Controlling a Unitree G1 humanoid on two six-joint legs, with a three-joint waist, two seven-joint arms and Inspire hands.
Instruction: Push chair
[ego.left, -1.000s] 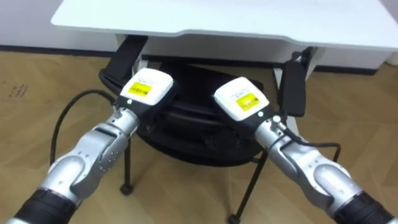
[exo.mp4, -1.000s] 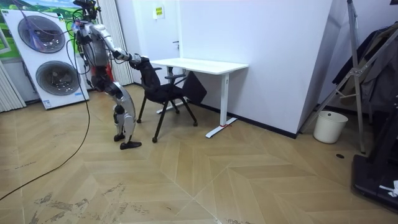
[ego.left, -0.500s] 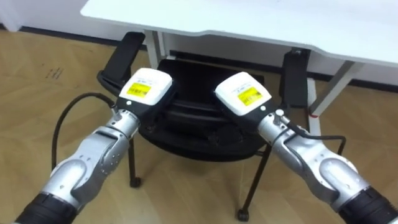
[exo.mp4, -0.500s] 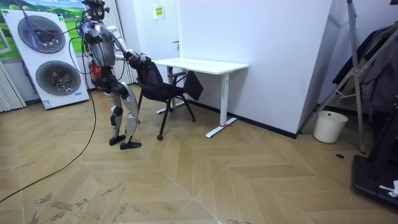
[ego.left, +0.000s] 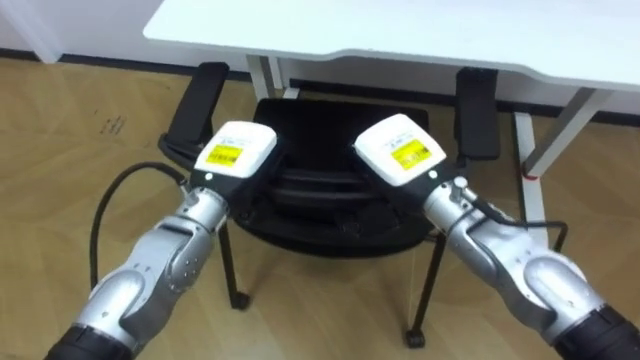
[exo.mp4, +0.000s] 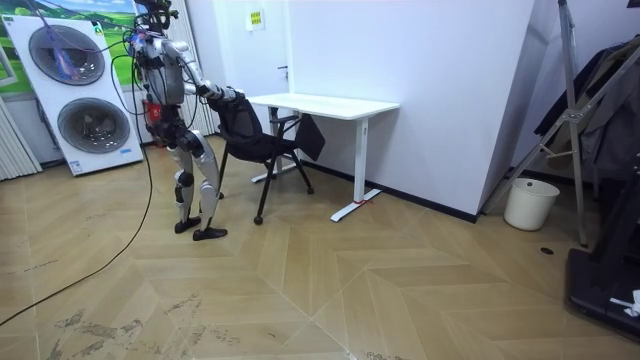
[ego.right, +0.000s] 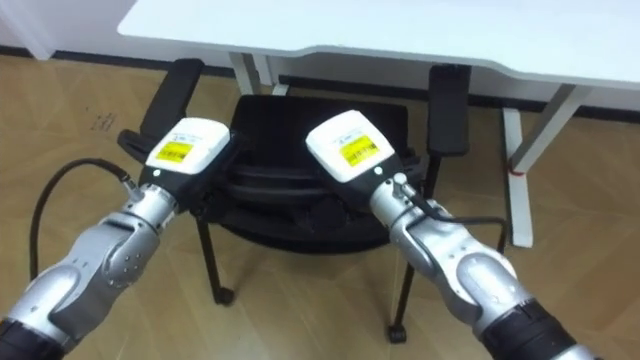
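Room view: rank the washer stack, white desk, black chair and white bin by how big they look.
1. washer stack, largest.
2. white desk and black chair: similar spread in the picture, too close to rank.
3. white bin, clearly smallest.

Black chair (ego.left: 330, 150) with padded armrests, upright on thin legs, seat partly under white desk (ego.left: 420, 30)

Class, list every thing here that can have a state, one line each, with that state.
white desk: standing by the wall.
black armchair: upright, front at the desk's edge.
left hand: on the armchair's backrest.
right hand: on the backrest too.
washing machines: stacked, doors shut.
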